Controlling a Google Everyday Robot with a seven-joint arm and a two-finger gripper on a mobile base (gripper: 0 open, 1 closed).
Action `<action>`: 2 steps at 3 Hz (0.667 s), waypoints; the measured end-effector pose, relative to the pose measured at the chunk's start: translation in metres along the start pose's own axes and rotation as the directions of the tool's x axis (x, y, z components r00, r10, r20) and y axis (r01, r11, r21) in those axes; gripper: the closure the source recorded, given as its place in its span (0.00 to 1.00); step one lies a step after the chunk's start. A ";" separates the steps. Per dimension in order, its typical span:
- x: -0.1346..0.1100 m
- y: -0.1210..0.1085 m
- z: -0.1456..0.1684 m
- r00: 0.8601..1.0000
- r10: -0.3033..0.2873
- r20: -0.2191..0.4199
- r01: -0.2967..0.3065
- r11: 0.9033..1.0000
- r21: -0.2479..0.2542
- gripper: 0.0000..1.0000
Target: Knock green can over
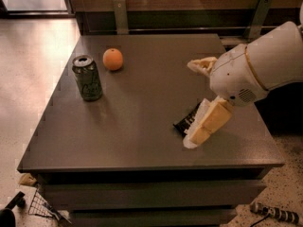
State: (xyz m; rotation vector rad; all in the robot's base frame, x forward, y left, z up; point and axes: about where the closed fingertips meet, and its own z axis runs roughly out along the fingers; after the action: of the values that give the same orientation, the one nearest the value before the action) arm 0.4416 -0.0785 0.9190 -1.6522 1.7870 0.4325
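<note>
The green can (pixel 87 78) stands upright on the dark table (pixel 123 141) near its left edge. It has a silver top and dark scribbly lettering. An orange fruit (pixel 113 59) lies just behind and to the right of it. My gripper (pixel 197 98) is over the right part of the table, far to the right of the can. Its cream fingers (pixel 208 123) are spread apart with nothing between them. The white arm reaches in from the right edge of the camera view.
A black snack packet (pixel 185 122) lies on the table under the lower finger, partly hidden by it. A wooden wall with metal brackets (pixel 120 14) runs behind the table. A wire object (pixel 40 206) lies on the floor at the lower left.
</note>
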 end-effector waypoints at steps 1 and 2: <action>-0.022 -0.006 0.022 0.980 0.026 0.196 -0.026 1.000 0.000 0.00; -0.051 -0.022 0.033 0.947 0.051 0.316 -0.070 0.996 0.049 0.00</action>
State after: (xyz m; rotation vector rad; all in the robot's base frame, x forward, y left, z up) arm 0.4704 -0.0226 0.9324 -1.4000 1.5981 0.6276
